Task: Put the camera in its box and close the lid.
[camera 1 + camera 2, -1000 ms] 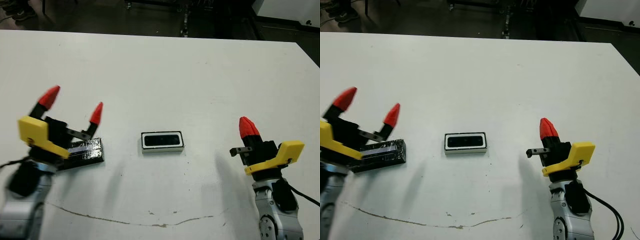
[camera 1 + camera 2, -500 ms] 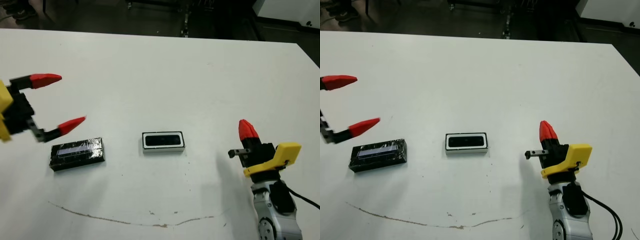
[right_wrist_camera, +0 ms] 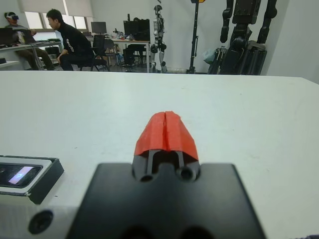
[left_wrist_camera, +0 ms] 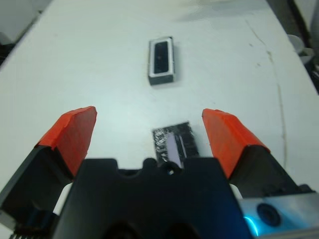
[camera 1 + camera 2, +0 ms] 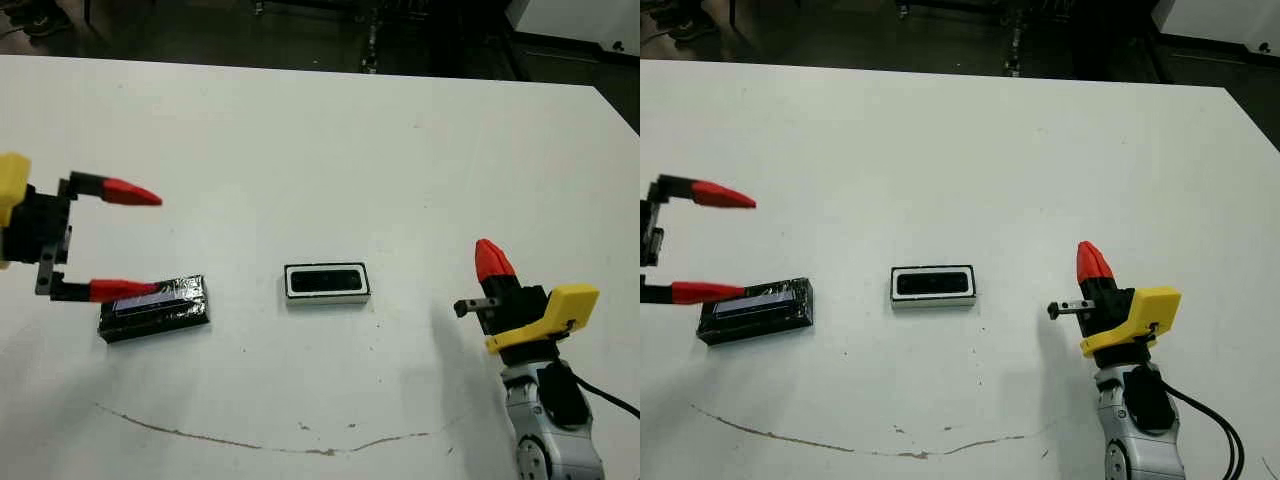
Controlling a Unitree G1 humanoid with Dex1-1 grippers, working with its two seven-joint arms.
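Note:
The box [image 5: 326, 283] sits mid-table, a white-sided tray with the dark camera [image 5: 325, 280] lying inside it. The lid [image 5: 155, 305], a glossy black cover with a pale strip, lies flat to the left of the box and apart from it. My left gripper [image 5: 124, 241] hovers at the lid's left end, open wide and empty, with one red fingertip [image 5: 118, 289] over the lid's edge. In the left wrist view the lid [image 4: 174, 145] shows between the fingers [image 4: 75, 132], with the box [image 4: 161, 60] farther on. My right gripper [image 5: 489, 258] stands shut and empty to the right of the box.
A thin brown curved mark [image 5: 300, 446] runs across the table near its front edge. Beyond the table's far edge [image 5: 320, 68] lies dark floor. In the right wrist view people [image 3: 75, 42] sit at desks far beyond the table, among robot stands.
My left gripper swung out to the left. It has now turned so its open fingers point right and is still high above the table. The right arm hardly moved.

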